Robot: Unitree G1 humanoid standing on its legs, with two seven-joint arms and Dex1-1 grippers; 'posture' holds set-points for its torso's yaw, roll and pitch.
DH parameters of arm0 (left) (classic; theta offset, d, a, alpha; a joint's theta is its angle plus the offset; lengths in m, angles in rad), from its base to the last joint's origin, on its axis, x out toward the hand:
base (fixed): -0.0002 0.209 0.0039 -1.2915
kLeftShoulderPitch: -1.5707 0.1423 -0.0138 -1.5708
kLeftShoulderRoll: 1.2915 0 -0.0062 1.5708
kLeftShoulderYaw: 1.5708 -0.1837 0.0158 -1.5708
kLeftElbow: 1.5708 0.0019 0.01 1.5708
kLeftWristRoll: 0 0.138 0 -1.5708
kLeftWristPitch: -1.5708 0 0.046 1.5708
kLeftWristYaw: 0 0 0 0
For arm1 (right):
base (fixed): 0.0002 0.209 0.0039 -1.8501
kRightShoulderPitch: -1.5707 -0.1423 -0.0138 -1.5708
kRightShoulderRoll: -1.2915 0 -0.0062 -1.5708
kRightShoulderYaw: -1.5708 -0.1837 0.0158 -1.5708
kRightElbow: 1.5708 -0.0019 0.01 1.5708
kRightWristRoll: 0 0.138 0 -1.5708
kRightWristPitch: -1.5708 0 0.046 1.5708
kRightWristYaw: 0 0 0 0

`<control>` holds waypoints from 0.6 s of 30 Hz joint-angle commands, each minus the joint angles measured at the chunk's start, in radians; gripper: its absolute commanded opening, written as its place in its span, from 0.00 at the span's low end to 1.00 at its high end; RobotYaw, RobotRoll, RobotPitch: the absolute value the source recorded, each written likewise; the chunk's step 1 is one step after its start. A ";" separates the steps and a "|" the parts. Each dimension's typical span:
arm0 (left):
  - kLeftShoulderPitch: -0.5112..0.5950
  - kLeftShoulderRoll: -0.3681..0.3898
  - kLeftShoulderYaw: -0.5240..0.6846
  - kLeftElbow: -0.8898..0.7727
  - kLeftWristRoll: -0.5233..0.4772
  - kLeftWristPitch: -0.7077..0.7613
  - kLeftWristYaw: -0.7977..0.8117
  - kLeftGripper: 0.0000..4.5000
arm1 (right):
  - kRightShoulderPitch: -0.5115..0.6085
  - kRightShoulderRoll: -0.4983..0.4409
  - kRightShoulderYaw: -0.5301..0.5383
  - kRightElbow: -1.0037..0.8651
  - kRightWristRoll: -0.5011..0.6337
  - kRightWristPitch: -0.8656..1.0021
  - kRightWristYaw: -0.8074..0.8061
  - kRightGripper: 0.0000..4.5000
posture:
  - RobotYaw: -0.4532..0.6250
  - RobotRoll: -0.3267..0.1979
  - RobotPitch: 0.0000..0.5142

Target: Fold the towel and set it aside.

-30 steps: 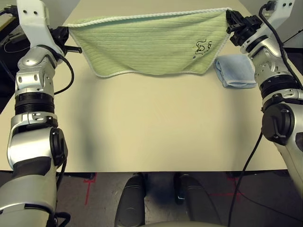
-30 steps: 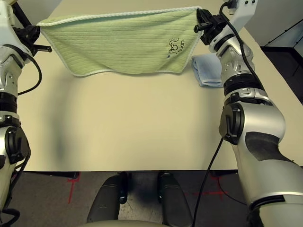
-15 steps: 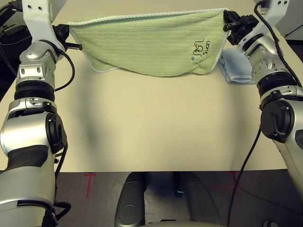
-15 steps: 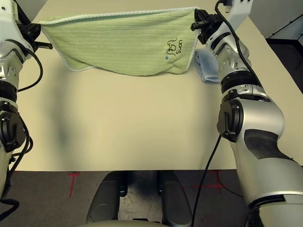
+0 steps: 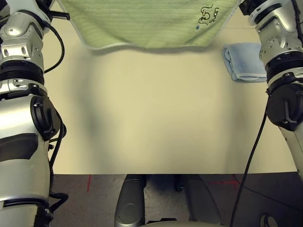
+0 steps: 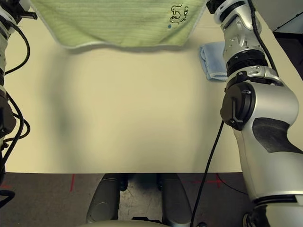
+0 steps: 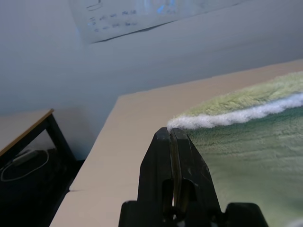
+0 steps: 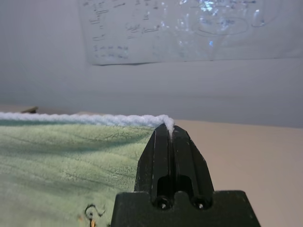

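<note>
Towel held stretched between both arms

Towel [image 5: 147, 23] hung along the top of the frame above the tabletop [image 5: 156, 113]. I saw the left fingers [image 7: 173, 142] pinching one white-edged corner, the right fingers [image 8: 170, 142] the other. A pale blue folded towel [image 5: 244, 61] lay at upper right.

On the towel [image 5: 147, 23] you can make out a small dark embroidered mark [image 6: 179, 12] near its right-hand corner: a looping scribble with a short word beside it, seemingly "Swan", though its letters are too small for you to be sure. A tiny blue dot sits just below it. On the wall beyond the table, the right wrist view shows you a whiteboard [image 8: 189, 30] covered in faint handwriting and sketches, none of it legible; the left wrist view catches the same board [image 7: 142, 16], equally unreadable.
</note>
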 commanded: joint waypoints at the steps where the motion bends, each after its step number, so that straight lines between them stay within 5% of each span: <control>1: 0.210 0.040 0.022 -0.184 -0.046 0.161 -0.095 0.01 | 0.113 -0.038 -0.008 -0.022 0.021 0.021 0.134 0.00 | 0.55 0.62 0.59; 6: 0.764 0.039 0.071 -0.835 -0.167 0.520 -0.168 0.01 | 0.321 -0.043 0.045 -0.099 0.019 0.093 0.388 0.00 | 0.55 0.62 0.61; 10: 1.038 0.063 0.090 -1.091 -0.184 0.610 -0.197 0.01 | 0.447 -0.068 0.101 -0.177 0.009 0.177 0.541 0.00 | 0.56 0.62 0.60; 18: 1.151 0.097 0.155 -1.222 -0.264 0.729 -0.247 0.01 | 0.516 -0.129 0.179 -0.259 -0.015 0.235 0.680 0.00 | 0.56 0.62 0.57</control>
